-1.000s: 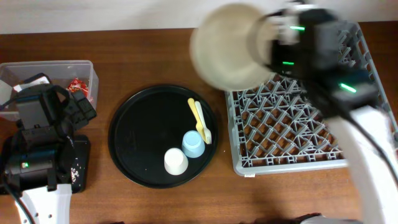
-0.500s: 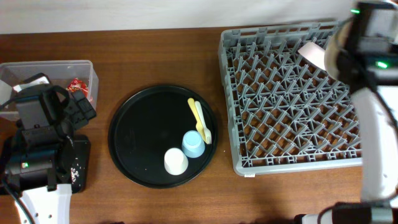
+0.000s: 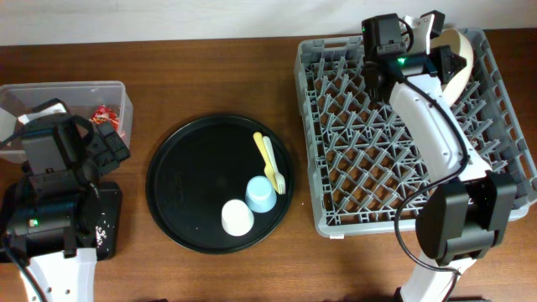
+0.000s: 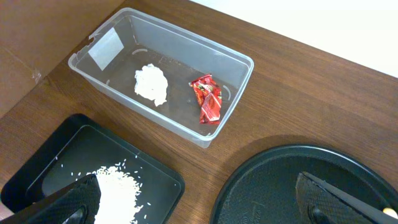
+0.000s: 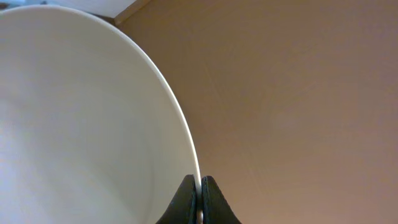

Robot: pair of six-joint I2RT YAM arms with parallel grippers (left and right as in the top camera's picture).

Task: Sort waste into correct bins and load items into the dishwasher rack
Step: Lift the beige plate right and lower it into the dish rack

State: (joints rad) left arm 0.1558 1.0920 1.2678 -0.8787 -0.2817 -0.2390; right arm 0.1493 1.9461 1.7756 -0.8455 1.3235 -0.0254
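Two arms work a wooden table in the overhead view. At upper right the right arm covers part of the dishwasher rack point(image 3: 352, 193) and holds the cream bowl-plate point(image 3: 460, 52) on edge over the rack's top right corner, its rim running top to bottom of frame. At centre, the pale fork point(image 3: 274, 165) and spoon point(image 3: 262, 151) lie side by side, handles toward the top, beside the blue cup point(image 3: 261, 194) and white cup point(image 3: 237, 217).

From the left wrist, the left gripper point(image 4: 199, 205) stands wide and empty, its fingers cut off at the bottom edge. The clear box point(image 4: 231, 93) holds the napkin point(image 4: 152, 84) and red wrapper point(image 4: 207, 98); rice point(image 4: 118, 186) lies in the shallow black tray point(image 4: 37, 174).

From the right wrist, the right gripper point(image 5: 200, 193) pinches the bowl-plate's rim, its bulk cut off at left.
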